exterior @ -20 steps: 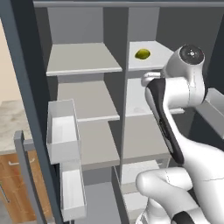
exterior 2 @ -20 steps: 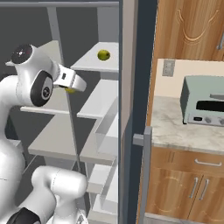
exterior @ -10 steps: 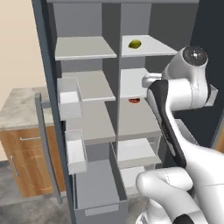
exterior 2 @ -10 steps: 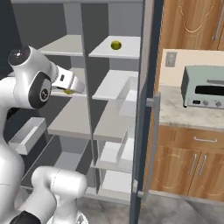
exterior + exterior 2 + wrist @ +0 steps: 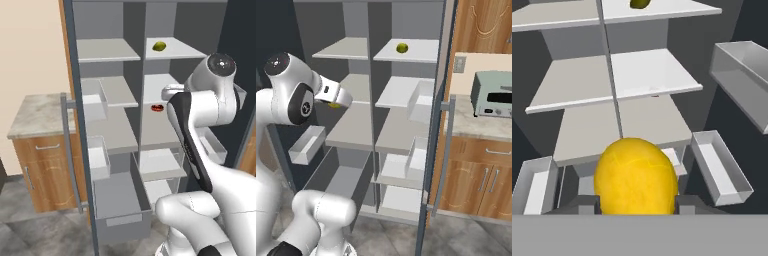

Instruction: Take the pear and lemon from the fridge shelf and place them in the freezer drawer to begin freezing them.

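Observation:
My gripper (image 5: pixel 636 206) is shut on the yellow lemon (image 5: pixel 636 176), which bulges between the two fingertips at the bottom of the hand view. From the right base view the lemon (image 5: pixel 334 105) hangs under the hand in front of the open fridge, at the height of the middle shelves. The greenish pear (image 5: pixel 159 46) lies on the top right fridge shelf (image 5: pixel 181 50), also seen as the pear (image 5: pixel 402 47) and the pear (image 5: pixel 640 3). Low in the fridge the grey freezer drawer (image 5: pixel 123 223) stands pulled out and open.
Both fridge doors are open, with white bins (image 5: pixel 720 167) on their inner sides and a long handle (image 5: pixel 69 150). A small red thing (image 5: pixel 157 107) sits on a middle shelf. A wooden cabinet (image 5: pixel 39 162) stands left; a toaster oven (image 5: pixel 493 94) sits on the right counter.
The whole picture has shifted: the base has moved, so the fridge now shows from farther back, down to the open drawer. The gripper still holds the lemon.

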You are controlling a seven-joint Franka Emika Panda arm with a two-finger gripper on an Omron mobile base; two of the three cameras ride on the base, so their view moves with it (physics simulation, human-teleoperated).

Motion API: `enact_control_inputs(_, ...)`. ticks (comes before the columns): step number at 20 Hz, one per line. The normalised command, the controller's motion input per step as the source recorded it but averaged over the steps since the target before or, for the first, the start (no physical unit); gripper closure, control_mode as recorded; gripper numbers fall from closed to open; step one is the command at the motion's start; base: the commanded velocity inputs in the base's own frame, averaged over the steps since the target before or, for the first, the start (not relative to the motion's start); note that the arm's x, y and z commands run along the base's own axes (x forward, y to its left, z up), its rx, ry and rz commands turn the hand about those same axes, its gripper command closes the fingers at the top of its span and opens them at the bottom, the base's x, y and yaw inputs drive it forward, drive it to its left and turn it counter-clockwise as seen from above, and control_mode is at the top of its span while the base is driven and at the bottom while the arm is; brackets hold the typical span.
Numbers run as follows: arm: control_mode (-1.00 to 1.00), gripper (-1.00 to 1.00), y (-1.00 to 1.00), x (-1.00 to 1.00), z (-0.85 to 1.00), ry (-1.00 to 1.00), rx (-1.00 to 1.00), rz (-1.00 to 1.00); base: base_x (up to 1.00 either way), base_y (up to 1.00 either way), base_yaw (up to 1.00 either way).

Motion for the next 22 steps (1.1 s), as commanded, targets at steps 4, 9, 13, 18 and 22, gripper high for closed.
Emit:
enact_control_inputs(4,1.0,1.0,0.0,0.0,0.0,0.0,0.0,0.0,-0.33,0.08,0.05)
enact_control_inputs(9,-1.0,1.0,0.0,0.02,-0.42,0.04,0.06,0.13,-0.04,0.0,0.01)
enact_control_inputs(13,-1.0,1.0,-0.07,0.3,-0.83,0.06,0.07,0.3,0.0,0.0,0.0)
enact_control_inputs(18,-1.0,1.0,0.01,0.35,-0.9,0.09,0.02,0.29,0.0,0.0,0.0)
enact_control_inputs(22,-1.0,1.0,0.19,0.42,-0.93,0.15,0.0,0.23,0.0,0.0,0.0)
